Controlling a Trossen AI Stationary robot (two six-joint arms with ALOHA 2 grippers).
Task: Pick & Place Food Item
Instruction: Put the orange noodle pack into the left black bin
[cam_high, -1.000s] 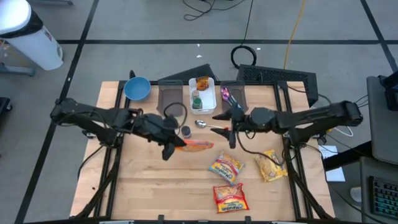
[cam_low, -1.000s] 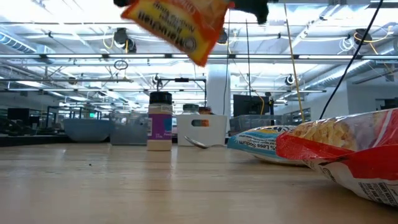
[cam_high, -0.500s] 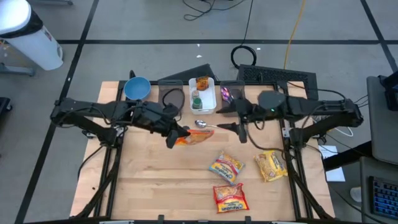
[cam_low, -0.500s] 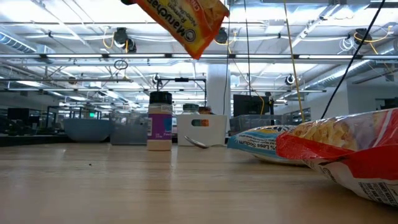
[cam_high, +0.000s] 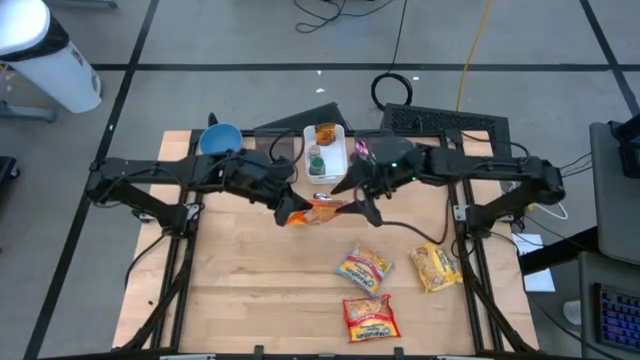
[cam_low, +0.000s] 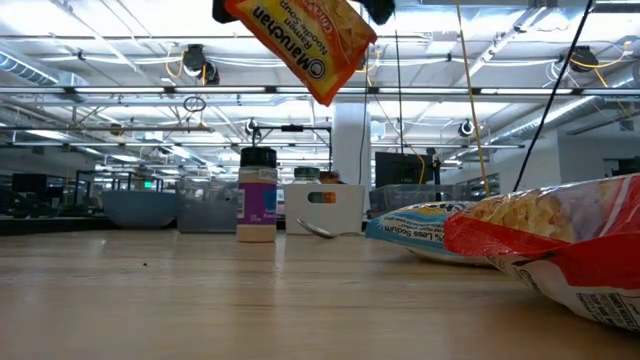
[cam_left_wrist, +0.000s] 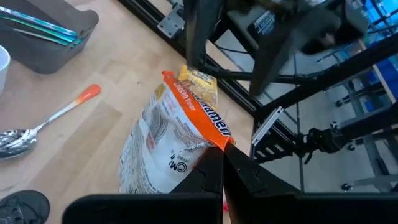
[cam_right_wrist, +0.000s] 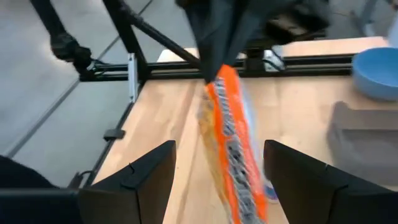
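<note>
The left gripper (cam_high: 287, 212) is pinching the orange crinkly noodle packet (cam_high: 315, 211) above the wooden table (cam_high: 260, 290). The right gripper (cam_high: 352, 199), partly open and empty, is waiting beside the packet; grabbing only its edge might drop it.

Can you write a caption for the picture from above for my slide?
Left gripper holds an orange noodle packet above the table, while the right gripper, jaws open, reaches for it.

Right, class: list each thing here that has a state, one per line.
Orange Maruchan noodle packet: held in the air.
Left claw: shut on the packet.
Right claw: open, facing the packet.
Three noodle packets: lying flat.
Dark-capped spice jar: upright, capped.
</note>
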